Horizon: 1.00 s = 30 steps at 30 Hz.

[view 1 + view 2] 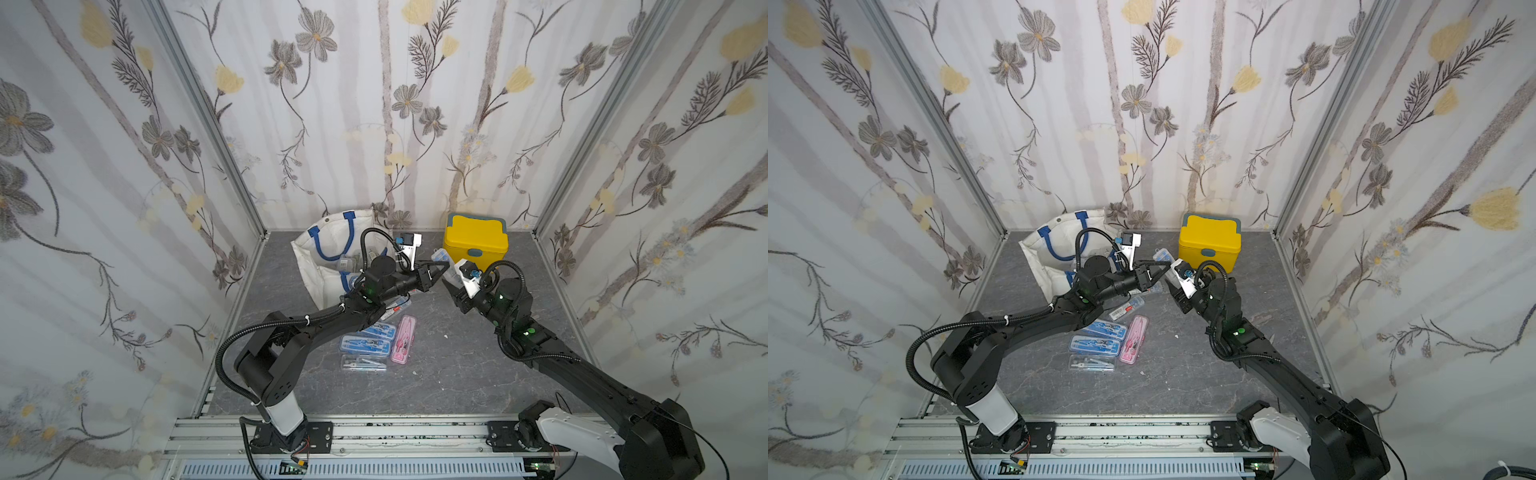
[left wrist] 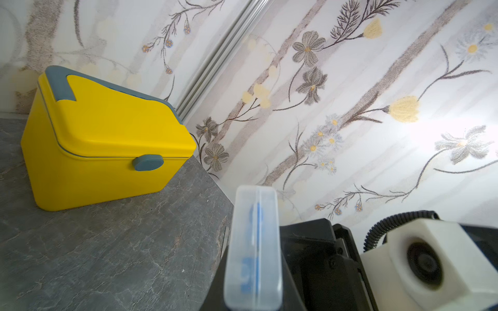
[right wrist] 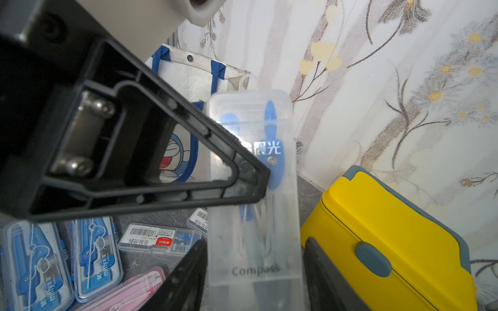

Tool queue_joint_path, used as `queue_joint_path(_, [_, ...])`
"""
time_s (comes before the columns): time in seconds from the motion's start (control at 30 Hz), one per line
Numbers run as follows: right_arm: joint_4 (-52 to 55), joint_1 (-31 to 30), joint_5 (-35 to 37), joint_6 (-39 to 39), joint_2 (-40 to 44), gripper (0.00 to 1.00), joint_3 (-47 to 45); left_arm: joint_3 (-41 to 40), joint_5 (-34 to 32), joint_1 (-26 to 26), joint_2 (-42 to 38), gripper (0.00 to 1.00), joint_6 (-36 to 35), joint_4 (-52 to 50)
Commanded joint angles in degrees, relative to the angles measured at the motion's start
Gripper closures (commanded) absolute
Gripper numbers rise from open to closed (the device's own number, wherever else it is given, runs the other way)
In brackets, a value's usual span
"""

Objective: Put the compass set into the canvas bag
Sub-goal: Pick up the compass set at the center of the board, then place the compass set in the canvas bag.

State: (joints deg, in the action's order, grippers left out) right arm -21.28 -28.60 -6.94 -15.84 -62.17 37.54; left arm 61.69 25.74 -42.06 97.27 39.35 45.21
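Edge-on in the left wrist view, the translucent plastic compass set (image 2: 253, 242) points lengthwise at the flowered wall (image 2: 350, 121). Right wrist view: the left gripper (image 3: 253, 183) clamps its middle, and the right gripper (image 3: 253, 245) has its jaws apart, flanking its near end. In both top views it hangs between the white canvas bag (image 1: 320, 253) and the yellow lidded box (image 1: 476, 241), above the grey bench (image 1: 457, 365).

A translucent compass set (image 3: 256, 215) (the word "Compass" is printed near one end) fills the centre. The left gripper (image 3: 253, 183) reaches in from ten o'clock, one black finger pressed to the case's face. The right gripper (image 3: 256, 242) flanks the case's near end, jaws parted. A yellow box (image 3: 390, 237) sits at four o'clock, the canvas bag (image 3: 188, 78) at eleven, and more cased sets (image 3: 97, 255) at seven.
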Motion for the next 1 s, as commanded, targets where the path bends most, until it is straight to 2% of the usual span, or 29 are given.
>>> queue_joint_path(0.0, [-2.2, 0.0, 1.2, 1.3, 0.6, 0.22, -0.5, 0.6, 0.1, 0.2, -0.4, 0.96, -0.4, 2.3])
queue_joint_path(0.03, [-2.2, 0.0, 2.2, 1.7, 0.9, 0.05, -0.7, 1.1, -0.2, 0.4, -0.6, 0.95, -1.2, 1.3])
queue_joint_path(0.07, [-2.1, 0.1, 3.3, 2.0, 1.2, 0.0, -1.0, 1.6, -0.7, 0.5, -0.7, 0.96, -2.0, 0.1])
queue_joint_path(0.17, [-1.5, 0.2, 7.4, 3.3, 2.8, 0.0, -2.0, 3.9, -4.1, 1.3, -2.0, 0.96, -6.8, -7.1])
queue_joint_path(0.4, [-0.1, 1.0, 10.7, 5.9, 8.6, 0.0, -5.2, 11.5, -20.4, 3.5, -6.4, 0.96, -21.1, -27.3])
queue_joint_path(0.57, [0.8, 1.2, 10.9, 7.7, 9.8, 0.0, -6.5, 12.0, -30.3, 5.9, -10.1, 0.96, -26.1, -34.3])
queue_joint_path(0.73, [2.1, 1.3, 11.5, 9.4, 7.4, 0.0, -6.1, 11.9, -40.3, 8.8, -15.1, 0.96, -30.5, -39.4])
queue_joint_path(0.9, [3.0, 1.3, 10.7, 11.4, 3.3, 0.0, -4.9, 10.4, -47.2, 12.0, -17.7, 0.96, -33.5, -42.5])
queue_joint_path(0.97, [3.5, 1.3, 10.4, 12.0, 1.9, 0.01, -4.3, 10.4, -48.0, 13.7, -17.4, 0.94, -33.5, -44.4])
